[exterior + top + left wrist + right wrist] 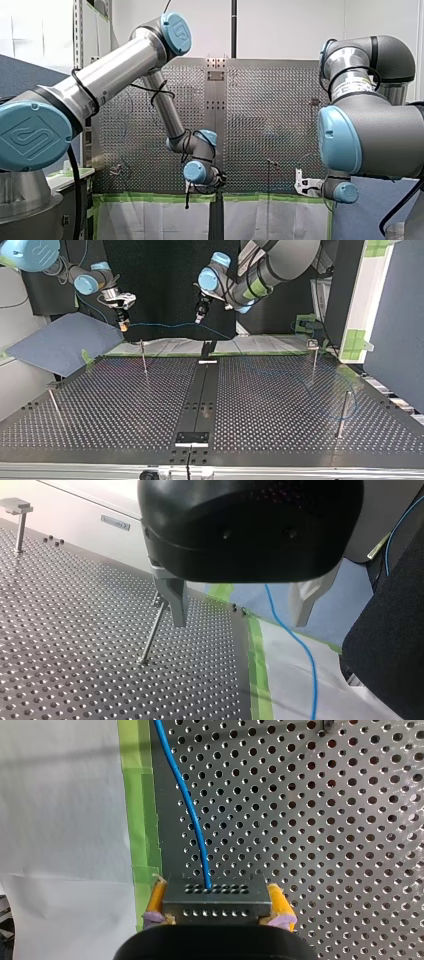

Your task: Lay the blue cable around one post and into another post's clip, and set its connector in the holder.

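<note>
In the right wrist view my right gripper is shut on the grey metal connector, its yellow pads on either side. The blue cable leaves the connector over the perforated plate. In the top view my right gripper hangs at the back left. The blue cable runs from it to my left gripper, then loops over the table on the right. My left gripper is open, and the blue cable passes between and below its fingers without being gripped.
Thin posts stand on the perforated table: one at back left, a clip-topped one at back right, one at right, one at left. A black strip with brackets runs down the middle. Green tape edges the plate.
</note>
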Tool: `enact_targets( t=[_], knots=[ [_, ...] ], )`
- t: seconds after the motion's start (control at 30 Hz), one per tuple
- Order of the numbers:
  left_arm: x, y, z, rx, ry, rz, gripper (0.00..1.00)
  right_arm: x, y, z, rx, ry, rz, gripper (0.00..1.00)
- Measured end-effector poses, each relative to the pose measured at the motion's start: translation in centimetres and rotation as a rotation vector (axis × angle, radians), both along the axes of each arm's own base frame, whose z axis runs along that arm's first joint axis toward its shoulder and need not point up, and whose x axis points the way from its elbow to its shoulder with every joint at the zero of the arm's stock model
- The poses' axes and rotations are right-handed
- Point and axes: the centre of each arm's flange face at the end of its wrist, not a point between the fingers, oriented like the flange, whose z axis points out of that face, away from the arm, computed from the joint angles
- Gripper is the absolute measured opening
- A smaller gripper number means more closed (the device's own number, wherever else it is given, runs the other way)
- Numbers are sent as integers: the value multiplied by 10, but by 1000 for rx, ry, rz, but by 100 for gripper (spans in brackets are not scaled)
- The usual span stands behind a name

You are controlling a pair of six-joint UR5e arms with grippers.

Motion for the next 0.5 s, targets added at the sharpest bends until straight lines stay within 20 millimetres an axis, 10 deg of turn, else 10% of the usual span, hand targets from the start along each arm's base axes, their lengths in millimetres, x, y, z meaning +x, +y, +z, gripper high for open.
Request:
enact_targets(
  t=[0.5],
  knots=[
    [24,-19,-41,-85,-61,8,100,-2,-1,0,0,-1,-3,0]
  ],
)
